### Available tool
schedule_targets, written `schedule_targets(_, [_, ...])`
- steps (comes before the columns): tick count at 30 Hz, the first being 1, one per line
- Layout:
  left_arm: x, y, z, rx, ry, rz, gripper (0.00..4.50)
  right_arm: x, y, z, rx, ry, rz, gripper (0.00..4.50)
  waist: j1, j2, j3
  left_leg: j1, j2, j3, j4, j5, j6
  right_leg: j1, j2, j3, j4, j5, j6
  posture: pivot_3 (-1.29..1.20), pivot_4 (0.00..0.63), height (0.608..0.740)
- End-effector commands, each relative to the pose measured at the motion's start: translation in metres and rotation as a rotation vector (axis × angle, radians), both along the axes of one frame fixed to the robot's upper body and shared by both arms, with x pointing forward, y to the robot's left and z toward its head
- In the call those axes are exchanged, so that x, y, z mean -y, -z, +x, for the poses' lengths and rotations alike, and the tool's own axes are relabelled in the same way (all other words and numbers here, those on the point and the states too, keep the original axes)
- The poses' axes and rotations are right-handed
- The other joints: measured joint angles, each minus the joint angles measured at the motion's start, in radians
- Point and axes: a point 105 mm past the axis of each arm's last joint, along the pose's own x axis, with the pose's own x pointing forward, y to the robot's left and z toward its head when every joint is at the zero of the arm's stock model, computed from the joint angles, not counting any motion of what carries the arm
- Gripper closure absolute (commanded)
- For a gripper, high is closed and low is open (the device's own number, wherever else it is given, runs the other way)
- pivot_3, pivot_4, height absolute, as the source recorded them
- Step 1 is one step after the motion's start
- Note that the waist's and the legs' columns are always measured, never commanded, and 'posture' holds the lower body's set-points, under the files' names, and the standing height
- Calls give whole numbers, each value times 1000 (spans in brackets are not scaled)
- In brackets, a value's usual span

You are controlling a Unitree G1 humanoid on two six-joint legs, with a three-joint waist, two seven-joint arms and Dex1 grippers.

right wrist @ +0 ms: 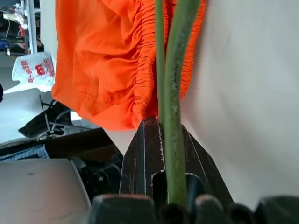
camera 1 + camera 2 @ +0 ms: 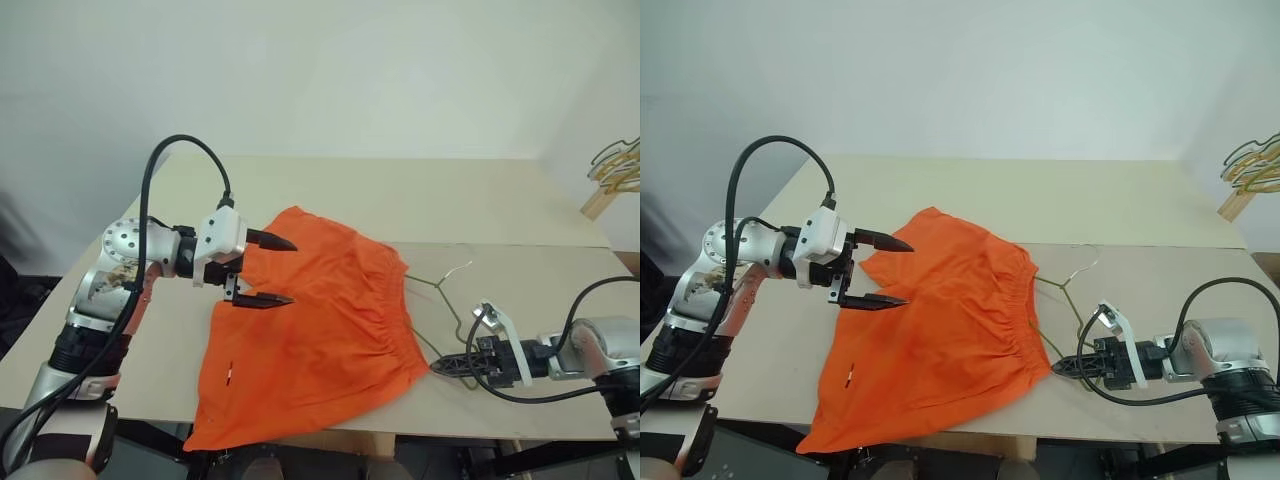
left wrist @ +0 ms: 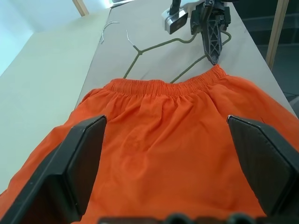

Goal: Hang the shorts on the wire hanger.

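Shorts (image 2: 310,320) are lying flat on the counter (image 2: 420,195) between your two grippers, not yet hung, so most of the task is remaining. Your left gripper (image 2: 270,270) is hovering over their leg end with fingers spread wide, holding nothing. Your right gripper (image 2: 1068,365) is clamping the wire hanger (image 2: 440,290), whose frame is reaching just under the waistband ahead of it. Spare hangers (image 2: 618,165) are sitting well beyond that gripper, blocking nothing.
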Motion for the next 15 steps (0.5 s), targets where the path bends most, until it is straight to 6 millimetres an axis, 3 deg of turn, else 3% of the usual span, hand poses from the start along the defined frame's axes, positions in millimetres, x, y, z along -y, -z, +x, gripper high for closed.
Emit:
schedule_targets(1, [-3, -12, 1, 58, -10, -7, 24, -1, -8, 18, 31, 41, 24, 4500, 0, 0, 0, 0, 0, 0, 0, 0, 0, 0, 0, 0, 0, 0, 0, 66, 3, 740])
schedule_targets(11, [-4, -14, 0, 69, -14, -3, 24, -17, -2, 31, 54, 81, 92, 4500, 1, -4, -3, 0, 0, 0, 0, 0, 0, 0, 0, 0, 0, 0, 0, 73, 2, 740])
schedule_targets(15, [-3, -15, 0, 70, -11, -2, 24, -9, -7, 41, 129, 143, 50, 4500, -2, -5, -3, 1, 1, 0, 0, 0, 0, 0, 1, 0, 1, 0, 0, 62, 6, 740])
